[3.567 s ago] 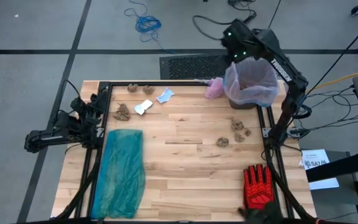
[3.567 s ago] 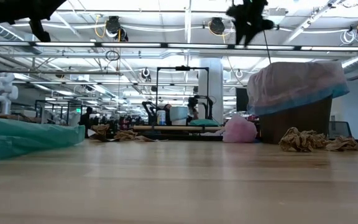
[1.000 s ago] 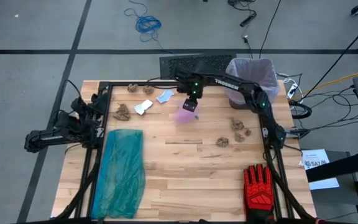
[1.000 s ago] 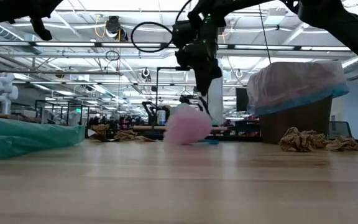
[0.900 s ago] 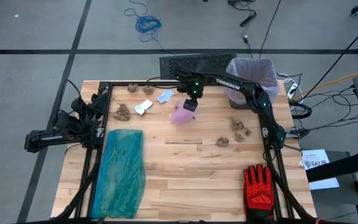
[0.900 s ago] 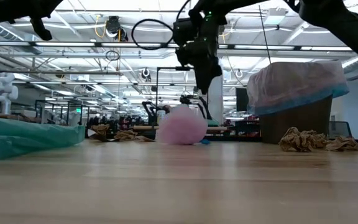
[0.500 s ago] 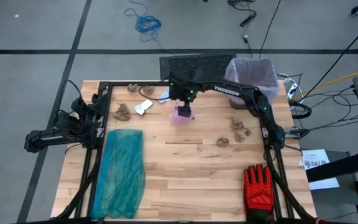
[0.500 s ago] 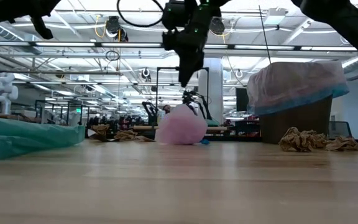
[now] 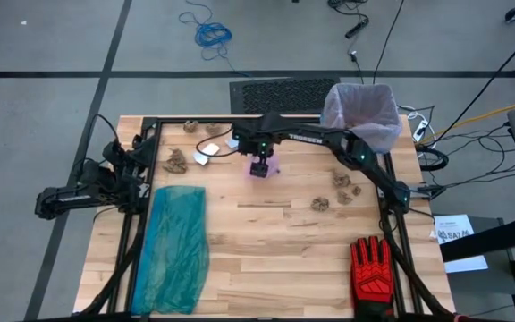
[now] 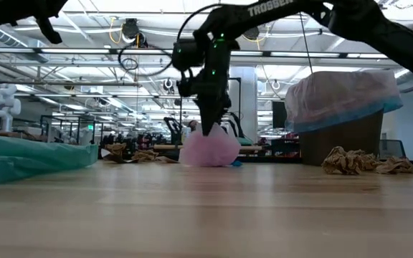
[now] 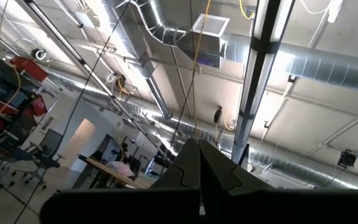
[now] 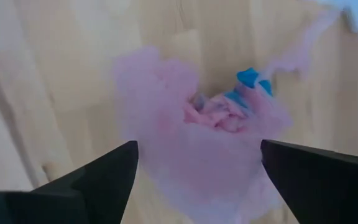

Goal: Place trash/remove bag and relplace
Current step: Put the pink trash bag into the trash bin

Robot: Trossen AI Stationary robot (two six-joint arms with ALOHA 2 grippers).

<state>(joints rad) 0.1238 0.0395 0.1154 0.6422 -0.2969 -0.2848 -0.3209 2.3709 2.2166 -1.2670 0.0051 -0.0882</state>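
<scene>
the right gripper (image 9: 258,168), fingers spread wide apart, hangs directly over the crumpled pink bag (image 10: 209,150) on the wooden table (image 9: 275,241), well apart from the lined bin (image 9: 361,116); the left gripper's fingers (image 11: 199,171) are pressed together

My right arm reaches far across the table, its right gripper (image 9: 258,167) pointing straight down with fingers (image 12: 92,180) spread wide apart. My left arm waits folded at the table's left edge, its left gripper (image 11: 199,163) closed, tips meeting.
</scene>
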